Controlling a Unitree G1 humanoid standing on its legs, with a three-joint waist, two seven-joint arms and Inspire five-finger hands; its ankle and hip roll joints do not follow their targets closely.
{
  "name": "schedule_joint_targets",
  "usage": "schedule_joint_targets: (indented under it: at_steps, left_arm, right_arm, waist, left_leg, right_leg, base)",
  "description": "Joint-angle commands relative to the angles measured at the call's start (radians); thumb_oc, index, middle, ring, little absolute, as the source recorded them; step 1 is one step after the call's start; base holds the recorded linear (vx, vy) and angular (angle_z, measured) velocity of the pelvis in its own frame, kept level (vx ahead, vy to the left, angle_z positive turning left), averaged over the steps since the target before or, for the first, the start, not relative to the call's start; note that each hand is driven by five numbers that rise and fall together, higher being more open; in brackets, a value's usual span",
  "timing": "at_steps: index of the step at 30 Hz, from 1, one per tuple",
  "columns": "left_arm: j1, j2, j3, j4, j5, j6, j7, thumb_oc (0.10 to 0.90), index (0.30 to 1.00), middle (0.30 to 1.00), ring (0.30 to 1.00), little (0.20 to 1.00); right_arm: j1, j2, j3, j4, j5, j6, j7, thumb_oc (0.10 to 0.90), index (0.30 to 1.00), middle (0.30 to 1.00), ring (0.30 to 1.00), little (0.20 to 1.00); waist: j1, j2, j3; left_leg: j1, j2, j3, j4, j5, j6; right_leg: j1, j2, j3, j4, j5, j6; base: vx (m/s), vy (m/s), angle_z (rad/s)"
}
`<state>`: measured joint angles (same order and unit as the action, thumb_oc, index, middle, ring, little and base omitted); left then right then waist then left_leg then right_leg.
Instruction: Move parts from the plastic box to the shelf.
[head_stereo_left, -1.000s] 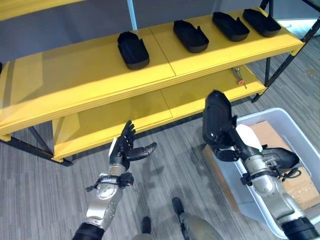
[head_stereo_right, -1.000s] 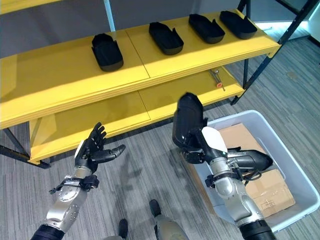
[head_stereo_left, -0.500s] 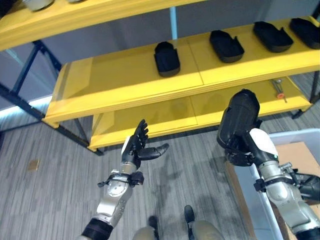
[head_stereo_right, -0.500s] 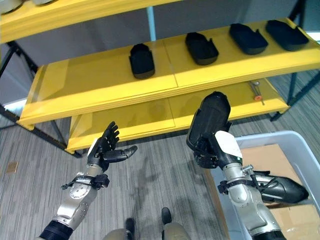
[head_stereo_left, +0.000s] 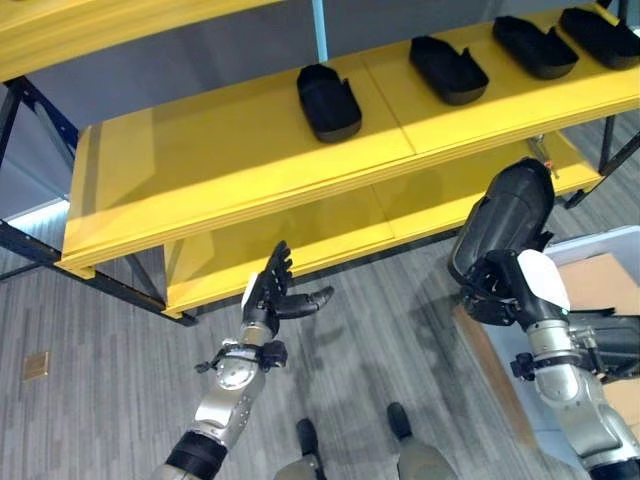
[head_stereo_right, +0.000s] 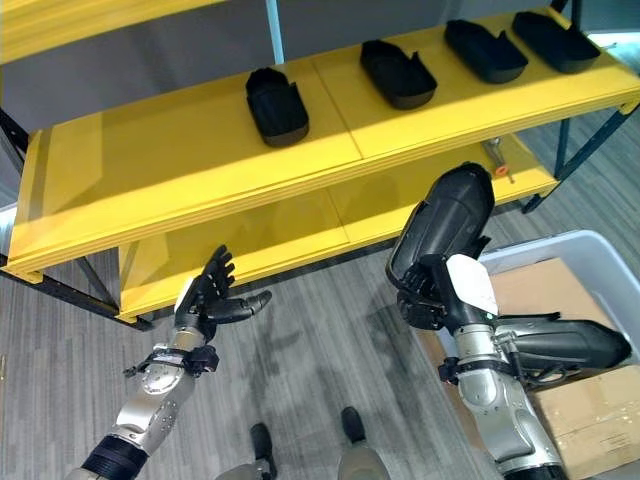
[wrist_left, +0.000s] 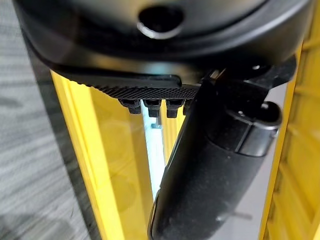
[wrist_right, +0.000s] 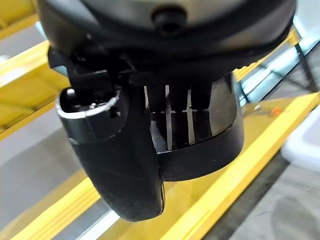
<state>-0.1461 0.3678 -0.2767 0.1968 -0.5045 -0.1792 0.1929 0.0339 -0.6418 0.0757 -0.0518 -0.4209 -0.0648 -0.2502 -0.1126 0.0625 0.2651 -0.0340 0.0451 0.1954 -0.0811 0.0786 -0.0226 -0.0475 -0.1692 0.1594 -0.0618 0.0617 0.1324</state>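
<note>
Right hand (head_stereo_right: 437, 295) clamped on black part (head_stereo_right: 445, 228), now nearer yellow shelf (head_stereo_right: 150, 170); left hand (head_stereo_right: 205, 300) spread

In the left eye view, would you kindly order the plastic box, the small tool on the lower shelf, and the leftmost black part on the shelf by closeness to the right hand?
1. Plastic box, just right of the right hand.
2. Small tool, above it on the lower shelf.
3. Leftmost black part, up-left on the middle shelf.

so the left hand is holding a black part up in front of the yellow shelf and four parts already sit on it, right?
Wrong hand: the right hand holds the black part, as the right eye view shows. The left hand is open and holds nothing. Four black parts do sit on the yellow shelf.
</note>
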Motion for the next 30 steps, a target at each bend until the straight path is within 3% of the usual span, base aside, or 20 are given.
schedule_joint_targets:
  at_steps: [1, 5, 6, 10, 11, 13, 15, 19, 24, 27, 30]
  left_arm:
    - [-0.055, 0.061, 0.067, -0.089, 0.024, -0.119, 0.034, 0.900, 1.000, 1.000, 1.000, 1.000]
    - [-0.065, 0.067, 0.066, -0.090, 0.036, -0.118, 0.041, 0.900, 1.000, 1.000, 1.000, 1.000]
    - [-0.064, 0.064, 0.064, -0.094, 0.048, -0.113, 0.038, 0.900, 1.000, 1.000, 1.000, 1.000]
    - [-0.053, 0.067, 0.072, -0.101, 0.052, -0.106, 0.036, 0.900, 1.000, 1.000, 1.000, 1.000]
    - [-0.045, 0.067, 0.075, -0.101, 0.058, -0.104, 0.037, 0.900, 1.000, 1.000, 1.000, 1.000]
    - [-0.039, 0.066, 0.080, -0.099, 0.058, -0.103, 0.026, 0.900, 1.000, 1.000, 1.000, 1.000]
    - [-0.036, 0.071, 0.088, -0.098, 0.064, -0.103, 0.015, 0.900, 1.000, 1.000, 1.000, 1.000]
    - [-0.017, 0.062, 0.108, -0.088, 0.079, -0.100, 0.012, 0.900, 1.000, 1.000, 1.000, 1.000]
    - [0.012, 0.033, 0.094, -0.094, 0.070, -0.104, -0.023, 0.900, 1.000, 1.000, 1.000, 1.000]
    - [0.015, 0.011, 0.073, -0.094, 0.054, -0.105, -0.041, 0.900, 1.000, 1.000, 1.000, 1.000]
    - [0.005, -0.002, 0.054, -0.088, 0.049, -0.101, -0.046, 0.900, 1.000, 1.000, 1.000, 1.000]
  right_arm:
    - [-0.173, -0.007, 0.007, -0.113, -0.014, -0.077, -0.054, 0.400, 0.300, 0.300, 0.300, 0.300]
    - [-0.201, -0.001, 0.029, -0.111, -0.015, -0.076, -0.042, 0.400, 0.300, 0.300, 0.300, 0.300]
    - [-0.209, 0.005, 0.045, -0.107, -0.023, -0.073, -0.028, 0.400, 0.300, 0.300, 0.300, 0.300]
    - [-0.224, 0.012, 0.066, -0.103, -0.031, -0.069, -0.015, 0.400, 0.300, 0.300, 0.300, 0.300]
    - [-0.230, 0.014, 0.076, -0.101, -0.031, -0.070, -0.013, 0.400, 0.300, 0.300, 0.300, 0.300]
    - [-0.224, 0.015, 0.082, -0.091, -0.020, -0.079, 0.000, 0.400, 0.300, 0.300, 0.300, 0.300]
    - [-0.224, 0.018, 0.081, -0.089, -0.005, -0.091, 0.005, 0.400, 0.300, 0.300, 0.300, 0.300]
    - [-0.219, 0.020, 0.083, -0.101, 0.006, -0.117, 0.010, 0.400, 0.300, 0.300, 0.300, 0.300]
    - [-0.150, 0.007, 0.061, -0.124, 0.007, -0.135, 0.021, 0.400, 0.300, 0.300, 0.300, 0.300]
    - [-0.122, -0.014, 0.039, -0.146, 0.019, -0.145, 0.024, 0.400, 0.300, 0.300, 0.300, 0.300]
    - [-0.089, -0.031, 0.008, -0.165, 0.032, -0.156, 0.021, 0.400, 0.300, 0.300, 0.300, 0.300]
  waist:
    - [0.047, -0.101, -0.125]
    - [0.054, -0.106, -0.132]
    - [0.054, -0.099, -0.132]
    - [0.053, -0.080, -0.114]
    - [0.049, -0.074, -0.107]
    - [0.021, -0.063, -0.095]
    - [0.012, -0.060, -0.080]
    - [-0.014, -0.082, -0.071]
    - [-0.049, -0.080, -0.099]
    - [-0.047, -0.055, -0.117]
    - [-0.049, -0.039, -0.122]
  left_leg:
    - [-0.087, 0.040, -0.009, 0.084, -0.002, -0.009]
    - [-0.096, 0.003, -0.007, 0.096, -0.031, 0.016]
    - [-0.081, -0.031, -0.015, 0.089, -0.046, 0.042]
    - [-0.035, -0.052, -0.018, 0.039, -0.044, 0.065]
    - [-0.017, -0.054, -0.020, 0.017, -0.042, 0.069]
    - [0.008, -0.051, -0.031, -0.005, -0.048, 0.068]
    - [0.023, -0.050, -0.030, -0.006, -0.062, 0.064]
    - [0.081, -0.085, -0.043, -0.006, -0.102, 0.059]
    - [0.133, -0.094, -0.100, -0.006, -0.124, 0.044]
    - [0.141, -0.081, -0.112, 0.007, -0.112, 0.030]
    - [0.127, -0.064, -0.116, 0.096, -0.090, 0.002]
  right_leg:
    - [0.036, -0.134, 0.010, 0.049, 0.090, 0.091]
    - [0.017, -0.159, 0.008, 0.083, 0.146, 0.102]
    - [-0.009, -0.170, 0.005, 0.173, 0.204, 0.089]
    - [-0.058, -0.162, -0.023, 0.292, 0.245, 0.056]
    - [-0.079, -0.148, -0.024, 0.328, 0.240, 0.048]
    - [-0.143, -0.033, 0.015, 0.340, 0.138, 0.033]
    - [-0.213, 0.059, -0.006, 0.286, 0.059, 0.018]
    - [-0.290, 0.143, -0.114, 0.107, 0.126, 0.014]
    - [-0.219, 0.172, -0.059, 0.032, 0.149, -0.005]
    - [-0.178, 0.176, -0.065, 0.035, 0.129, -0.025]
    - [-0.140, 0.171, -0.088, 0.036, 0.105, -0.052]
  base:
    - [0.13, 0.195, -0.11]
    - [0.11, 0.161, 0.05]
    - [0.16, 0.237, 0.07]
    - [0.09, 0.189, 0.05]
    - [0.08, 0.138, -0.03]
    - [0.09, 0.106, -0.14]
    - [0.07, 0.033, -0.07]
    - [0.17, -0.052, -0.15]
    - [0.24, -0.115, 0.42]
    - [0.20, -0.118, 0.47]
    - [0.17, -0.126, 0.02]
